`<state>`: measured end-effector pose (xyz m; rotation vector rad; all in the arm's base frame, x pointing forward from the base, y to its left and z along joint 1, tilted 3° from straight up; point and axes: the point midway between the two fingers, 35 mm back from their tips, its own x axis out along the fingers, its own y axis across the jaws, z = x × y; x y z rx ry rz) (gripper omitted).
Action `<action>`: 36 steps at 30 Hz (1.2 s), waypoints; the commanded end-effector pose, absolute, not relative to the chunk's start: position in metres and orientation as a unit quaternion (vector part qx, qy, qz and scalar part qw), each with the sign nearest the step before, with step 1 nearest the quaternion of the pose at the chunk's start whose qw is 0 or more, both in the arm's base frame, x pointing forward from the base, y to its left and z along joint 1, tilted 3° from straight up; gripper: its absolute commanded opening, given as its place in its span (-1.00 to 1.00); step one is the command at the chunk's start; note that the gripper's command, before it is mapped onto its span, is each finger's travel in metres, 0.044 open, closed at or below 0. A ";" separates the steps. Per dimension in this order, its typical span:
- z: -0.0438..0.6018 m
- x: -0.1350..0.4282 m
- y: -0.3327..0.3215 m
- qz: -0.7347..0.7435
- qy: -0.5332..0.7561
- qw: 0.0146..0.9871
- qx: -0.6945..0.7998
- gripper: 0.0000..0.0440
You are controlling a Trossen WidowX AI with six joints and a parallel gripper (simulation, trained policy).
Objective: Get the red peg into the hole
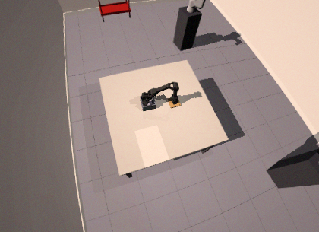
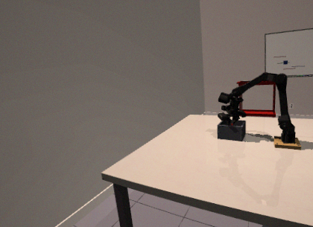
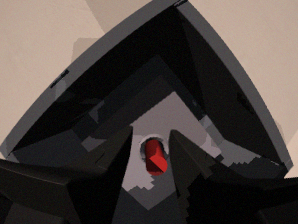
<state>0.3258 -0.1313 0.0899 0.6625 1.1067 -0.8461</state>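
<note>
Red peg, in the hole of a pale plate, inside an open dark box.
One gripper, black, fingers parted by a modest gap, one to each side of the peg, gripping nothing; peg's near end standing proud of the plate; full seating cannot be told. Box on a pale table, apart from the arm's wooden base.
</note>
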 end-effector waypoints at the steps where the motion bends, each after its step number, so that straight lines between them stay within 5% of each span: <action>1: 0.090 0.331 -0.136 -0.380 0.509 0.716 0.290 -0.43; 36: 0.085 0.348 -0.202 -0.381 0.557 0.686 0.271 -0.58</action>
